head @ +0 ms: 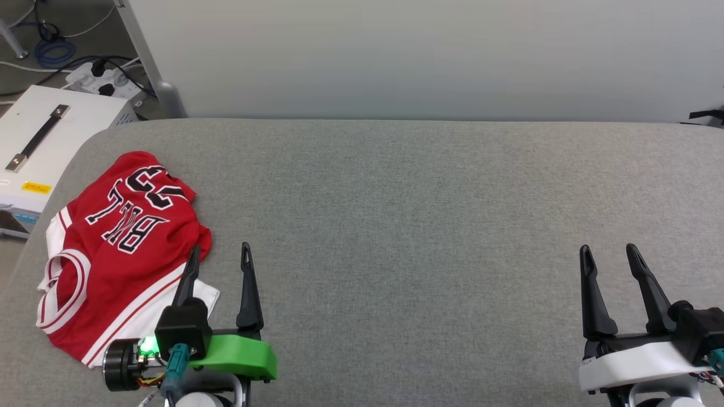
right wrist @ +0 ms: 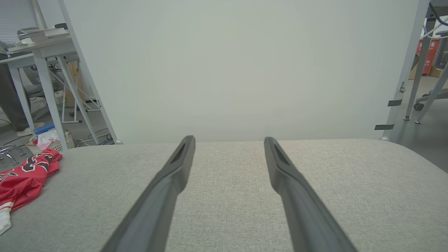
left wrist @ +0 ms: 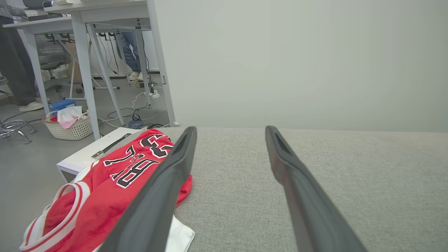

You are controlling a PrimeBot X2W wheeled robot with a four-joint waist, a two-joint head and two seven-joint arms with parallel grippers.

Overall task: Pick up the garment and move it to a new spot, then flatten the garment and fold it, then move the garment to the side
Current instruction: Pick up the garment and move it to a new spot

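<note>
The garment (head: pixel 121 243), a red jersey with black lettering facing up and white striped trim, lies crumpled at the left end of the grey padded table (head: pixel 396 226). My left gripper (head: pixel 220 251) stands open at the garment's right edge, its left finger over the red cloth and nothing between the fingers. In the left wrist view the garment (left wrist: pixel 105 196) lies beside and under the left finger (left wrist: pixel 157 203). My right gripper (head: pixel 608 250) is open over bare table at the lower right, far from the garment (right wrist: pixel 21 178).
A pale panel (head: pixel 424 56) stands behind the table's far edge. A white box with a handle (head: pixel 39 141) and power cables (head: pixel 102 79) lie on the floor past the left end. Desks, a basket (left wrist: pixel 70 126) and a person's legs (left wrist: pixel 131 52) are beyond.
</note>
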